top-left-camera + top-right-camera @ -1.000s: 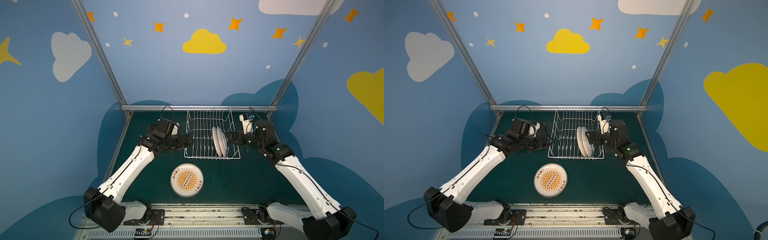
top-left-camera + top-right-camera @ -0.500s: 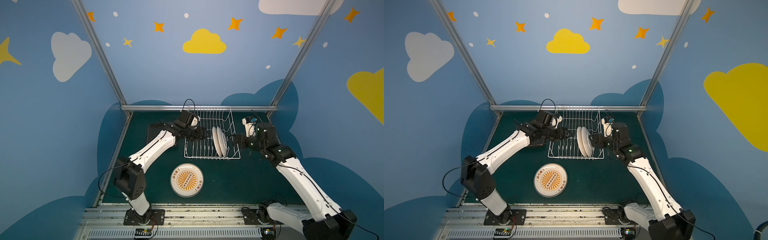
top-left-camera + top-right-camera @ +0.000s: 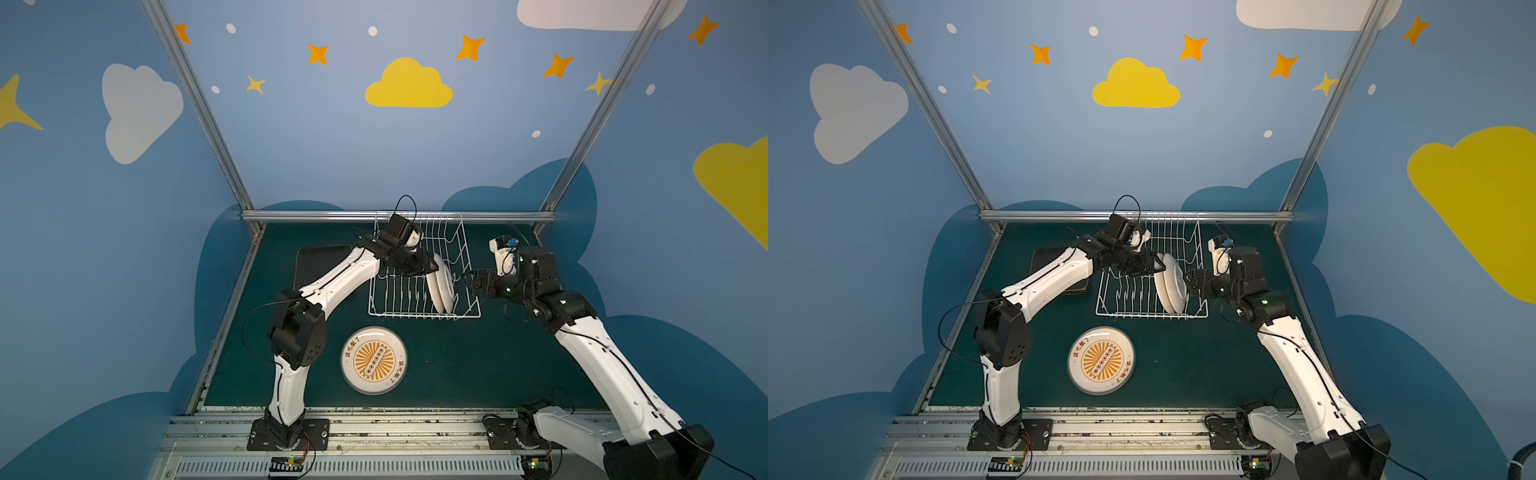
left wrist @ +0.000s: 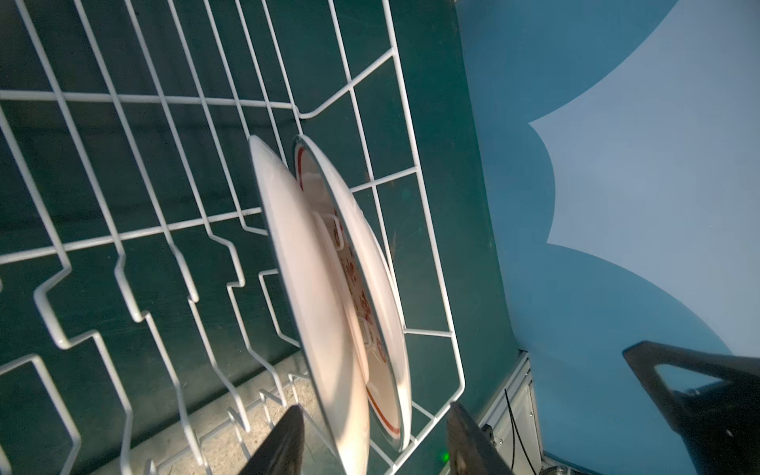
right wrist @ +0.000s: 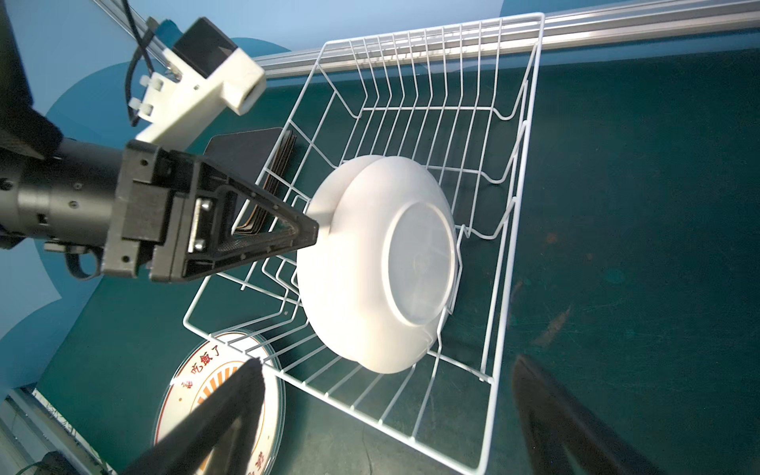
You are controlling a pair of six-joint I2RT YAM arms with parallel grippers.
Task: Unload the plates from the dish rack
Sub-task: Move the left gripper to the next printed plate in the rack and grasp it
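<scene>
Reaching in over the rack (image 3: 399,291) (image 3: 1129,291) (image 4: 135,234) (image 5: 510,288), which sits at the 12 o'clock end of the green table (image 3: 478,365) (image 3: 1204,365), the left claw (image 3: 428,266) (image 3: 1152,264) (image 4: 373,407) hangs at the top edge of two white plates (image 3: 440,286) (image 3: 1171,286) (image 4: 316,288) (image 5: 370,267). They stand on edge between the tines, close together and a little tilted, toward the rack's 3 o'clock side. The left wrist view shows the claw spread: one finger (image 4: 279,440) lies on each side of the pair of rims, with a sliver of gap both ways, so it pinches nothing. Red print shows on the face of the farther plate. From the right wrist view the plates show their plain white backs, and whether a left fingertip touches a rim there I cannot tell. The right claw (image 3: 467,276) (image 3: 1187,276) (image 5: 386,360) waits just outside the rack at 3 o'clock, spread wide and empty, pointing toward the plates. A sunburst plate (image 3: 373,360) (image 3: 1101,360) (image 5: 193,390) lies flat, face up, at 6 o'clock from the rack, just short of it. A black stack (image 3: 320,257) (image 3: 1040,259) (image 5: 246,152) of square plates lies just beside the rack at 9 o'clock, partly under the left arm.
</scene>
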